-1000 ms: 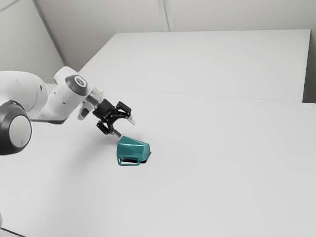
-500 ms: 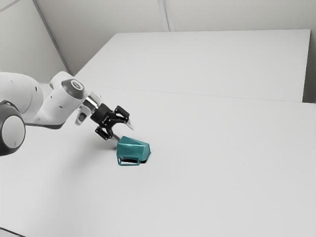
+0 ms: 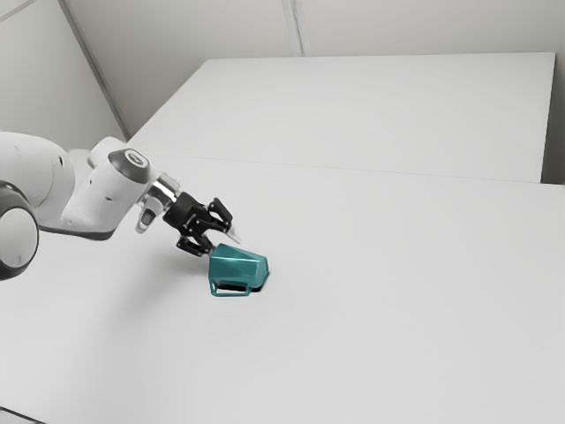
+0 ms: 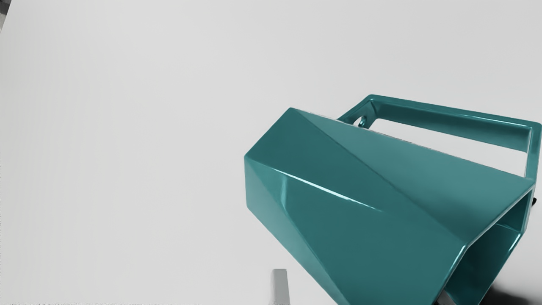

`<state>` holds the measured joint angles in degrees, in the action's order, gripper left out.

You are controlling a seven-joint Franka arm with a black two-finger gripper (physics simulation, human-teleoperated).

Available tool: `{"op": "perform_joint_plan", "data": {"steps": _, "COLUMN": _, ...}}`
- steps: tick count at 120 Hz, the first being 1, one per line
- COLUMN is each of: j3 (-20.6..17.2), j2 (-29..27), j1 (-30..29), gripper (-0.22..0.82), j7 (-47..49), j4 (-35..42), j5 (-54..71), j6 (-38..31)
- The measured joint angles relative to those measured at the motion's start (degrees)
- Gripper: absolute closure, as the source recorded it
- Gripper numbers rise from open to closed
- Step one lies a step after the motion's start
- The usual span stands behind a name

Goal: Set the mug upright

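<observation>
While its open mouth is facing back toward the arm, the teal, faceted, glossy mug (image 3: 238, 267) is lying on its side on the smooth white counter (image 3: 397, 291). Its angular loop handle (image 3: 231, 294) is sticking out on the side away from the hand, and its closed base is pointing toward the exterior view's right. Just beside the mouth end, the black two-finger hand (image 3: 224, 244) is leaning in at a slant, its fingers standing well spread and holding nothing between two pads. In the wrist view one grey fingertip (image 4: 280, 286) is showing outside the mug, near its wall, while the other is sitting right at the mouth; whether either is touching, I cannot tell. Behind the hand, the white arm with dark grey joints (image 3: 101, 196) is reaching in from the exterior view's left.
</observation>
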<state>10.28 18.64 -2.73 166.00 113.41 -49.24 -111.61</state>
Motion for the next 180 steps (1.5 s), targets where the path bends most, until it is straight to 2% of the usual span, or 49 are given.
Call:
{"op": "perform_joint_plan", "data": {"steps": 48, "j3": 0.0, "j2": 0.03, "j1": -0.13, "gripper": 0.69, "j7": -0.01, "j4": 0.56, "j5": -6.08, "j6": -0.37}}
{"op": "perform_joint_plan", "data": {"steps": 62, "j3": -0.1, "j2": -0.15, "j1": 0.26, "gripper": 0.74, "j7": -0.01, "j4": 0.5, "j5": -7.04, "j6": -0.4}}
{"op": "perform_joint_plan", "data": {"steps": 116, "j3": -0.34, "j2": -2.84, "j1": 1.09, "gripper": 0.78, "j7": -0.01, "j4": 0.61, "j5": -7.61, "j6": -0.36}}
{"op": "perform_joint_plan", "data": {"steps": 136, "j3": -0.86, "j2": -5.65, "j1": 1.64, "gripper": 0.78, "j7": -0.01, "j4": 0.64, "j5": -6.76, "j6": -0.33}}
{"op": "perform_joint_plan", "data": {"steps": 169, "j3": -1.18, "j2": -9.58, "j1": 3.62, "gripper": 0.78, "j7": -0.01, "j4": -0.23, "j5": 5.2, "j6": -1.65}}
{"op": "perform_joint_plan", "data": {"steps": 180, "j3": -0.99, "j2": -9.25, "j1": 5.51, "gripper": 0.78, "j7": -0.01, "j4": -1.57, "j5": 11.32, "j6": -2.89}}
